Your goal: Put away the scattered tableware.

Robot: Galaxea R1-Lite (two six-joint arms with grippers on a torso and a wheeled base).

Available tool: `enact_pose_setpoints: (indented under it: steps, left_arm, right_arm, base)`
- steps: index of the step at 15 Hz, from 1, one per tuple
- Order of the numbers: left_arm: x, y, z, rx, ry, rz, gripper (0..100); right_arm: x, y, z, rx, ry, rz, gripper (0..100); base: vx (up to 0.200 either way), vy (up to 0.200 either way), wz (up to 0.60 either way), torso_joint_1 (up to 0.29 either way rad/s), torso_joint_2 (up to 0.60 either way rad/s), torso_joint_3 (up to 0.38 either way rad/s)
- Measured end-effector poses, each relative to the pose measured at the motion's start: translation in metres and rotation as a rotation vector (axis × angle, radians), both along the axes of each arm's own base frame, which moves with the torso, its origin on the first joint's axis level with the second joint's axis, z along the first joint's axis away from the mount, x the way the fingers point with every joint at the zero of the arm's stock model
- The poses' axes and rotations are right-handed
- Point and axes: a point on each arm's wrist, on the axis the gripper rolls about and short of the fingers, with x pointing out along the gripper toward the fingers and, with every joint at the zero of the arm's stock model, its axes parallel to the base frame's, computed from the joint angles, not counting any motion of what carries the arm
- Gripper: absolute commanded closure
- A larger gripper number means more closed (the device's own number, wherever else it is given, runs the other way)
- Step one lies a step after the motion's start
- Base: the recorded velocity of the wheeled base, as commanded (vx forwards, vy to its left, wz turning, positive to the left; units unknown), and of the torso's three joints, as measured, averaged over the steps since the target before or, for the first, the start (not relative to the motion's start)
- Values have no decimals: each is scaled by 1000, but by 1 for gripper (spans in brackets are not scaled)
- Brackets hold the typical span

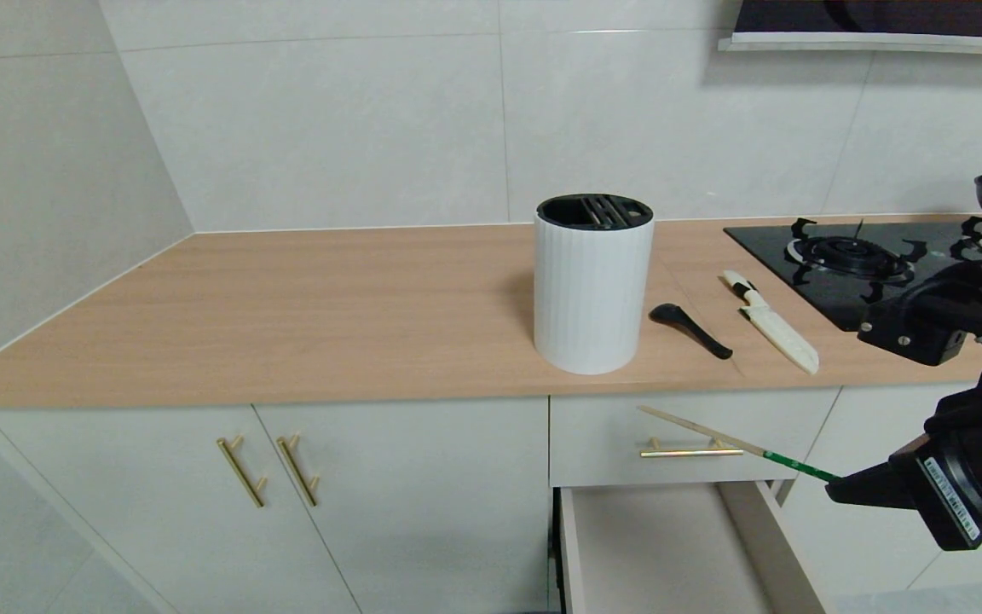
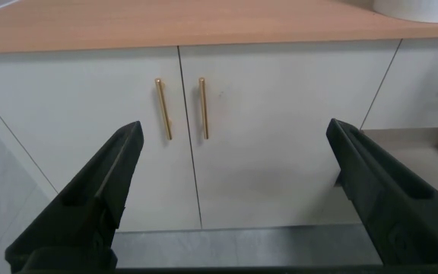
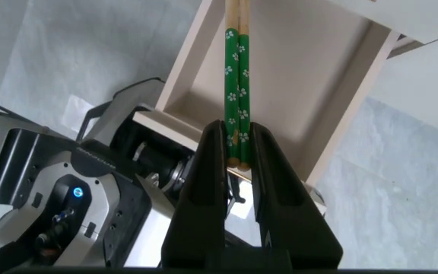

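The right gripper (image 3: 238, 144) pinched the chopsticks (image 3: 236, 68) by their green ends, above the open drawer (image 1: 661, 546). The left gripper (image 2: 234, 135) hung with fingers (image 2: 105, 183) spread. Held so near the end, the pair could pivot and slip, missing the drawer.

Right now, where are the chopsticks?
In the head view the chopsticks are on the right, clamped in the right gripper below the counter edge, slanting in front of the closed drawer front above the open drawer.
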Motion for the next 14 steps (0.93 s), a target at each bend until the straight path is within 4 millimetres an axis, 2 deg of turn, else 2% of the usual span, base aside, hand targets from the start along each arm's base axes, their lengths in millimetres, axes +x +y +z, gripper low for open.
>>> enact_pose_setpoints:
  steps: [3,14]
  left_arm:
    - [0,0,0,0,0,-1,0]
    - [0,0,0,0,1,0,0]
  right_arm:
    - [3,2,-4,-11,15,-1,100]
    - [9,5,-9,-27,37,-4,100]
  base:
    - [0,0,0,-81,194,112]
    - [0,0,0,-180,464,283]
